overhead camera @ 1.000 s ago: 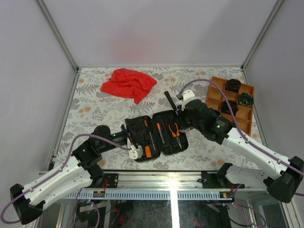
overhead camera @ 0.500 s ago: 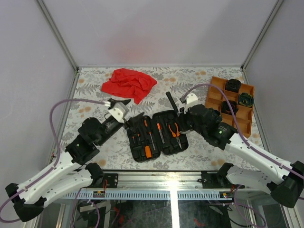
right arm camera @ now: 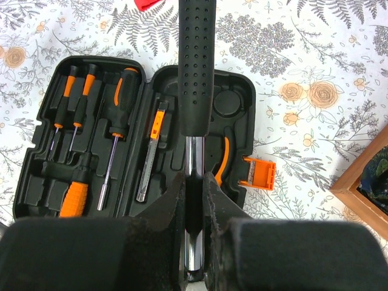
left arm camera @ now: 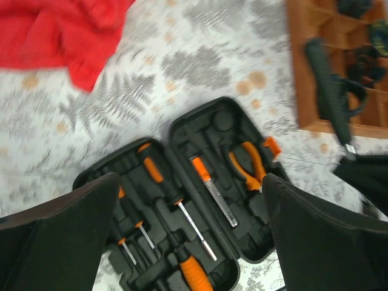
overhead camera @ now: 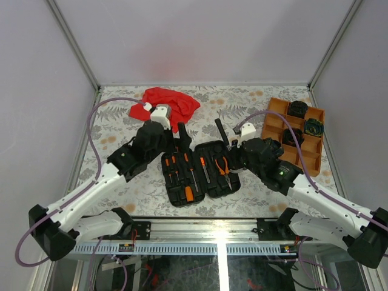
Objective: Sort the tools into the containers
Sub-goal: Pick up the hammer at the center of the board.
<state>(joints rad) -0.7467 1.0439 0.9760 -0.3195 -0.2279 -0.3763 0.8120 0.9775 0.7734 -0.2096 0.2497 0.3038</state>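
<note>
The black tool case (overhead camera: 212,188) lies open mid-table with orange-handled screwdrivers (overhead camera: 182,170) and pliers (overhead camera: 223,166) in its slots. My right gripper (overhead camera: 233,147) is shut on the steel shaft of the black-handled hammer (right arm camera: 196,60), which hangs over the case's right half (right arm camera: 233,103). My left gripper (overhead camera: 182,136) hovers open above the back of the case; its wrist view shows the screwdrivers (left arm camera: 157,176) and pliers (left arm camera: 248,163) between its wide fingers (left arm camera: 66,236). The orange tray (overhead camera: 310,159) at the right holds dark coiled bundles (overhead camera: 297,109).
A red cloth (overhead camera: 165,103) lies crumpled at the back left, just behind my left wrist. The case's orange latch (right arm camera: 257,173) sticks out on its right side. A corner of the tray (right arm camera: 364,176) lies close to the right of the case. Grey walls enclose the table.
My left arm has swung from the case's left side up to its back edge and its jaws have opened wide. My right gripper still holds the hammer, shifted slightly.
</note>
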